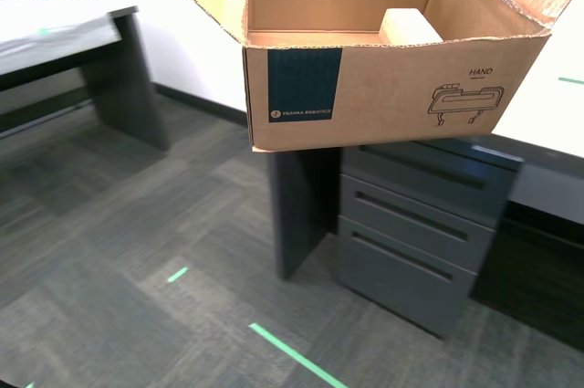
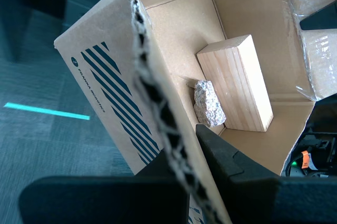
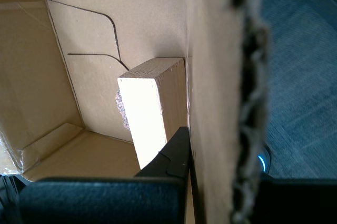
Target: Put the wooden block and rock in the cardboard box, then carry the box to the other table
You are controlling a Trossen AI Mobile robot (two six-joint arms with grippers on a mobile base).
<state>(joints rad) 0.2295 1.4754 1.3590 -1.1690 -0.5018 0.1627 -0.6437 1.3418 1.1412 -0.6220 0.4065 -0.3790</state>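
Note:
The cardboard box (image 1: 392, 87) hangs in the air, open, with its teal label facing the exterior camera. Inside lies the wooden block (image 1: 411, 25), toward the exterior view's right. The second wrist view shows the block (image 2: 237, 81) with the rock (image 2: 208, 103) tucked against it on the box floor. My second gripper (image 2: 184, 150) is shut on one side wall of the box (image 2: 105, 92). My first gripper (image 3: 210, 150) is shut on the opposite wall (image 3: 210, 50), with the block (image 3: 150, 113) just inside and a sliver of rock (image 3: 121, 109) behind it. The rock is hidden in the exterior view.
Behind and below the box stands an off-white desk (image 1: 557, 105) with dark grey drawers (image 1: 420, 224). The other table (image 1: 46, 27), pale-topped with a green mark, is at the exterior view's left. Grey carpet with green tape strips (image 1: 292, 351) lies between them.

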